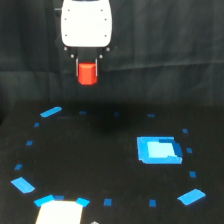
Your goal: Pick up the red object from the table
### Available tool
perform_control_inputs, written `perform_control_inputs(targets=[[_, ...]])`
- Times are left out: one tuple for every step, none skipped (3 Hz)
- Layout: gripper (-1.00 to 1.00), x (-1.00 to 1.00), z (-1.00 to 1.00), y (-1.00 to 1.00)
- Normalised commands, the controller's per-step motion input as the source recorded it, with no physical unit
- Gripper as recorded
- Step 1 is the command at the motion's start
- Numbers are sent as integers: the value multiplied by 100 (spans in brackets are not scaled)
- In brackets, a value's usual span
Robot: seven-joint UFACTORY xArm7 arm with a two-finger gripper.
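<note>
One red block [87, 73] hangs in the gripper [87, 70], lifted clear of the black table [100, 165].

Seen from the exterior view, the white gripper body sits at the top of the frame, and its two thin dark fingers [77, 70] come down on either side of the red block, closed against it so that it sits between them. The block is upright and well above the table, in front of the dark curtain [165, 50] behind. Below, the table carries a ring of small blue tape marks [50, 111], a larger blue square patch [158, 150] toward the exterior view's right, and a bright white shape [59, 211] at the bottom edge, whose nature I cannot tell. The image is blurred, so the block's facets are not clear.
</note>
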Motion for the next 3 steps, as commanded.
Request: perform_control_inputs(targets=[[-100, 14, 42, 23], [-79, 2, -27, -7], [-100, 1, 23, -4]])
